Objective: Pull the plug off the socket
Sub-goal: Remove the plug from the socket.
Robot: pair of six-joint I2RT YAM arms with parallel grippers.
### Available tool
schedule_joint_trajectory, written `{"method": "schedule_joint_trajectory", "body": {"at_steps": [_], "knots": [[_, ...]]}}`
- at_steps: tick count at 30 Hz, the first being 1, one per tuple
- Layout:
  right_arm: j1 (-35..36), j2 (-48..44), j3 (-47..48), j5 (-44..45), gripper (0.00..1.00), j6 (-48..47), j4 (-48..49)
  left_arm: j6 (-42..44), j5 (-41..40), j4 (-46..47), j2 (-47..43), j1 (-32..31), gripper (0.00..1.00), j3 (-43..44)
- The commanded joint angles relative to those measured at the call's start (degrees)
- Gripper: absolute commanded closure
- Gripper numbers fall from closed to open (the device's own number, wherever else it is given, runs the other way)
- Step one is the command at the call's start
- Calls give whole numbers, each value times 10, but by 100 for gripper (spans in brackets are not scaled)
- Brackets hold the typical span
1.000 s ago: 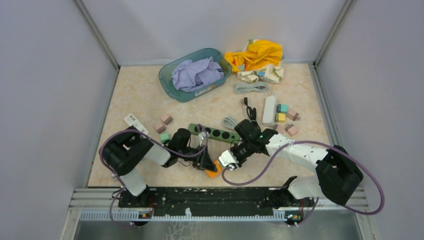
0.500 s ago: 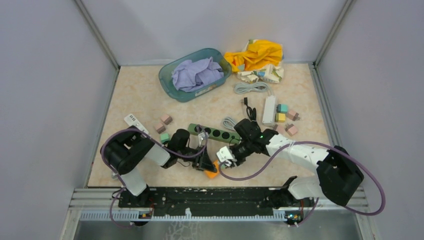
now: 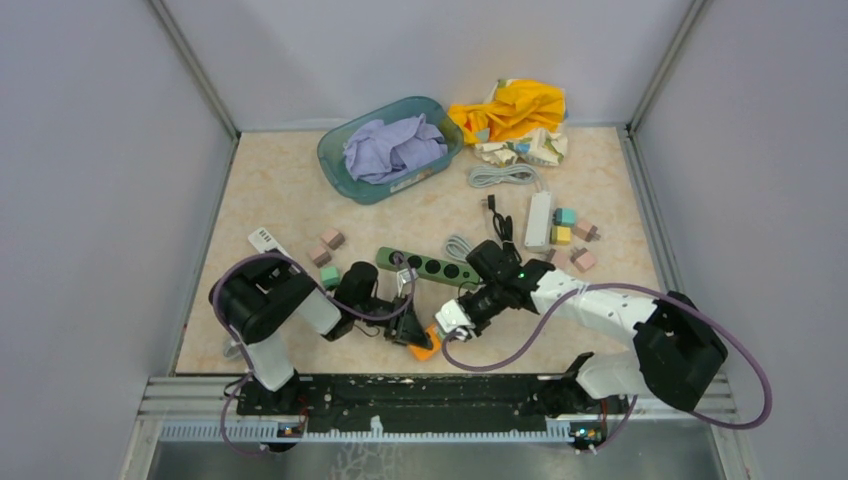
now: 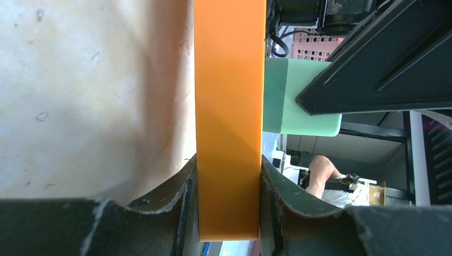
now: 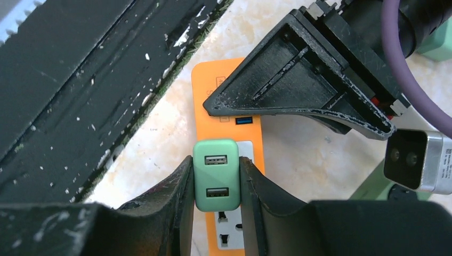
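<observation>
An orange socket strip (image 3: 428, 346) lies near the table's front edge, and my left gripper (image 3: 411, 329) is shut on its broad faces. In the left wrist view the socket strip (image 4: 229, 106) fills the gap between my fingers (image 4: 184, 186). A mint-green plug (image 5: 215, 160) with two USB ports sits against the strip's white face (image 5: 250, 152), and my right gripper (image 5: 216, 184) is shut on its two sides. From the left wrist the plug (image 4: 288, 96) appears flush against the strip. Its prongs are hidden.
A dark green power strip (image 3: 430, 266) lies just behind the grippers. A white strip (image 3: 538, 220), coiled cables and coloured blocks (image 3: 565, 226) are at the right. A teal basket (image 3: 338, 165) of purple cloth and a yellow cloth (image 3: 510, 108) sit at the back. The black base rail (image 3: 400, 395) runs close in front.
Both grips hold as before. The left arm's elbow has shifted slightly right, and the orange strip has edged a little toward the front rail.
</observation>
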Motion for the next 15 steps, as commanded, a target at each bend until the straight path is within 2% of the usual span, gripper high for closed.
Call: {"method": "schedule_joint_trajectory", "body": {"at_steps": [1,4,7,11,15], "knots": [[31,9,19,-17,100,155,96,-15,6,52,14,3,100,1],[28,4,24,43,100,215,134,-14,7,51,20,3,100,2],[-12,-5,24,45,100,208,127,-12,10,52,23,4,100,3],[-63,-25,24,13,100,100,40,-10,13,51,21,4,100,0],[-81,-23,19,-20,100,-32,-50,-8,16,51,16,13,100,-4]]}}
